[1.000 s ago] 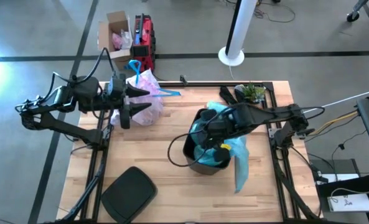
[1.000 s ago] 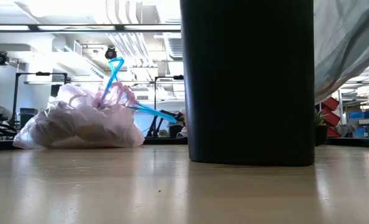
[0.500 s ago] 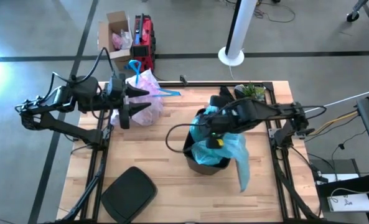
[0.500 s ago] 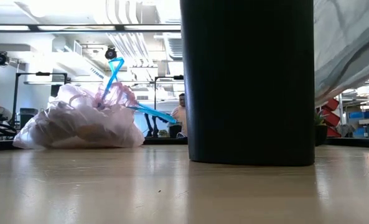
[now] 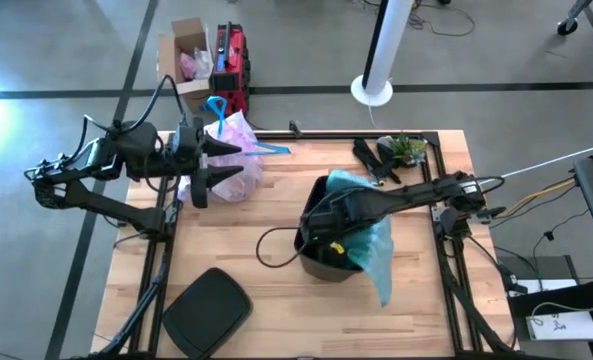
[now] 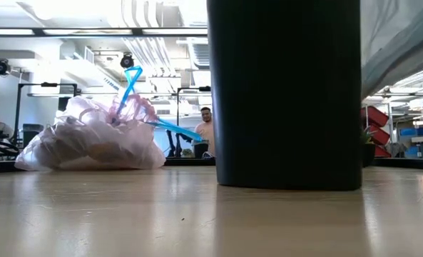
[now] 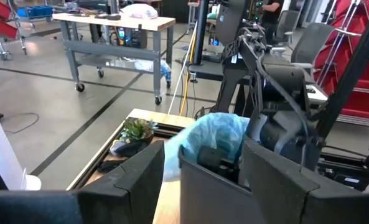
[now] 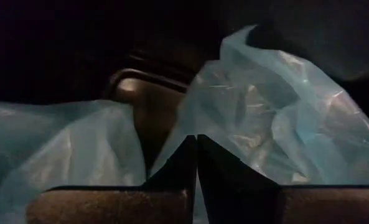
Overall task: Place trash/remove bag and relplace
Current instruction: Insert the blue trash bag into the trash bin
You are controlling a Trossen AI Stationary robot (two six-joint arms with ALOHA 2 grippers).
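Note:
The pinkish-white bag (image 5: pixel 234 150) (image 6: pixel 90 139) sits full and drawn shut on the table's far left corner, its blue drawstring (image 6: pixel 131 82) sticking up. No loose trash shows. My left gripper (image 5: pixel 204 168) (image 7: pixel 172 168) is open just left of that bag. My right gripper (image 8: pixel 195 149) is shut and reaches down into the black bin (image 5: pixel 311 262) (image 6: pixel 286 93), among a light blue bag (image 5: pixel 376 245) (image 8: pixel 277 112) that drapes over the bin's right side. My right gripper comes slanting down from the table's right into the bin's mouth. Its shut fingertips (image 8: pixel 187 146) meet the light blue bag's film (image 8: pixel 172 146), which spreads to both sides of them. One layer or several, I cannot tell. The bag's other part hangs slack outside the bin.
A black lid (image 5: pixel 206 310) lies at the table's near left corner. Black and green clutter (image 5: pixel 391 150) sits at the far right corner. A person (image 6: pixel 207 132) stands in the room beyond. Bare wood lies between the bin and the pink bag.
My right gripper moved down into the bin, staying shut. The light blue bag followed it: its upper part sank into the bin's mouth, while the part hanging on the bin's right side drew in.

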